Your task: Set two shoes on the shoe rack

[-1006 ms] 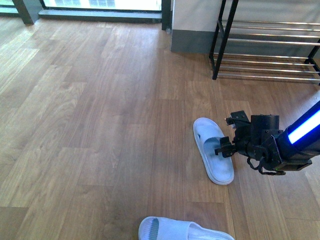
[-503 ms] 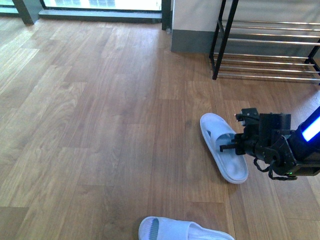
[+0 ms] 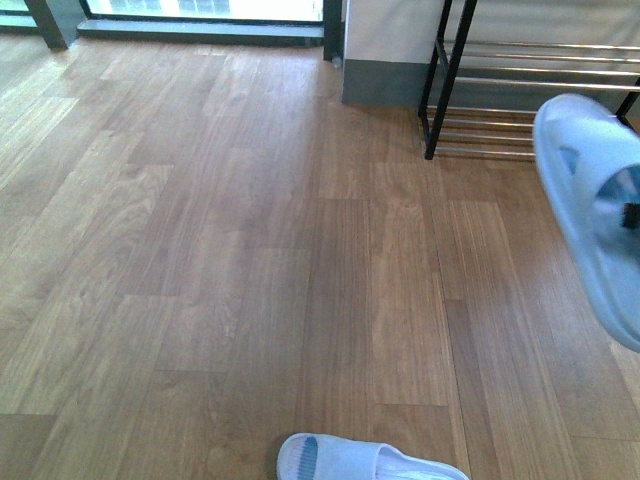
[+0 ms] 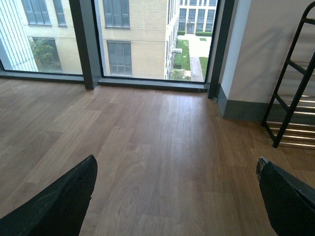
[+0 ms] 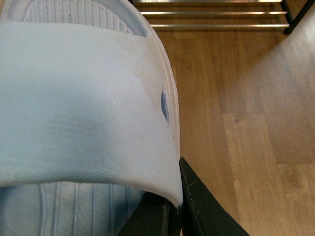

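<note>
A pale blue slide slipper (image 3: pixel 595 205) hangs in the air at the right edge of the front view, large and close to the camera, in front of the shoe rack (image 3: pixel 450 75). My right gripper (image 5: pixel 173 209) is shut on the edge of its strap (image 5: pixel 74 103), which fills the right wrist view; the rack's chrome rods (image 5: pixel 211 14) lie beyond it. A second pale blue slipper (image 3: pixel 365 460) lies on the floor at the bottom edge. My left gripper (image 4: pixel 174 196) is open above bare floor, holding nothing.
The wooden floor (image 3: pixel 220 230) stretches wide to the left and middle. A window wall (image 4: pixel 142 39) with dark frames runs along the back. A grey skirting and pale wall (image 3: pixel 385 60) stand beside the rack's black side frame (image 4: pixel 290 98).
The slipper has been lifted off the floor and carried up and right toward the rack. The right arm has left the front view; only the slipper shows.
</note>
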### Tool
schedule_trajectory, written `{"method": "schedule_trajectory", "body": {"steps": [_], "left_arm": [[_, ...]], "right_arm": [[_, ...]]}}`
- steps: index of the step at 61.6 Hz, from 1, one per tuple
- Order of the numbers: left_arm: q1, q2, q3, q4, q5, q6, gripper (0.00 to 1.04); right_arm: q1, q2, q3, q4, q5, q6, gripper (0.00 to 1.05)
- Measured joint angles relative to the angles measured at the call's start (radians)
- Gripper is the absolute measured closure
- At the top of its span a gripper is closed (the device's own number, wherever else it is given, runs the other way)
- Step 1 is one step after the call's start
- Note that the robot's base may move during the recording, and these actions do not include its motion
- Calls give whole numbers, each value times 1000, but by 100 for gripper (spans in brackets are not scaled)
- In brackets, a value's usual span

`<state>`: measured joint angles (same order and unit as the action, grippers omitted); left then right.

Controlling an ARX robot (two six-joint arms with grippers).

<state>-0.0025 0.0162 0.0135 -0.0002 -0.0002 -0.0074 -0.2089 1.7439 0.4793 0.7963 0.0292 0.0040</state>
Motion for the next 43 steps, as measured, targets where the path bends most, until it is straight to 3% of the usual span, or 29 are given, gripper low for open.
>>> {"method": "schedule_trajectory", "body": {"steps": [18,43], "left_arm": [[0,0,0,0,0,0,9],[0,0,0,0,-3,0,9]], "right_arm": [[-59,-611,-258,-243,-56,40,103],[-60,-636,-257,-245,-66,53,103]]}}
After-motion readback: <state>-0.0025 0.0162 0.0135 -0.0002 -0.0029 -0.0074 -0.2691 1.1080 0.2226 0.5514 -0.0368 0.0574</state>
